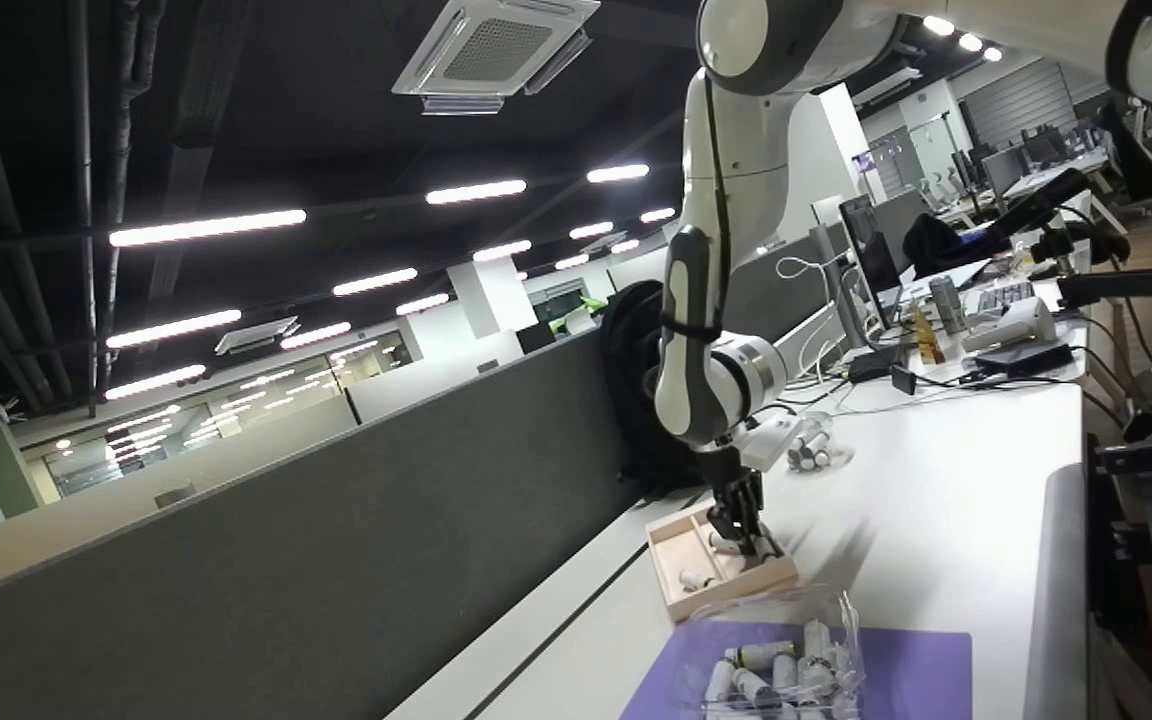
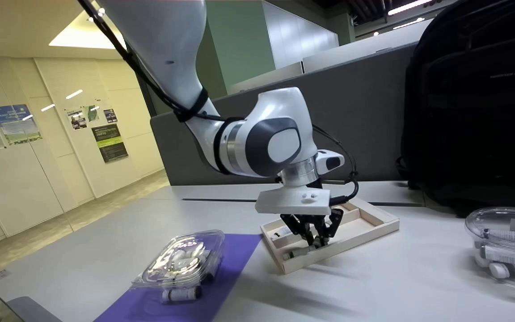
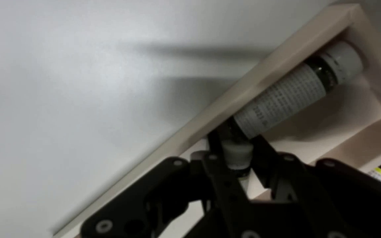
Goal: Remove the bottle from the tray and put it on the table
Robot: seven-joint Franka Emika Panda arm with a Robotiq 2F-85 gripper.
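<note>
The light tan wooden tray [image 1: 736, 592] sits on the white table [image 1: 936, 500]; its side wall [image 2: 351, 248] also shows in an exterior view. My gripper [image 1: 748, 545] points down into one compartment of the tray [image 3: 266, 69]. In the wrist view the fingers [image 3: 236, 138] are close together on both sides of a white-capped bottle [image 3: 238, 154], touching its cap. Most of this bottle is hidden by the fingers. A labelled bottle [image 3: 281, 97] lies along the tray wall, its dark end by the fingertips. Another bottle [image 1: 696, 580] lies in a separate compartment.
A clear plastic box [image 2: 186, 259] of several bottles stands on the purple mat [image 1: 916, 670] beside the tray. A round clear tub [image 2: 505, 250] of bottles stands on the other side. The grey partition [image 1: 386, 500] and black backpack [image 2: 472, 112] stand behind the tray.
</note>
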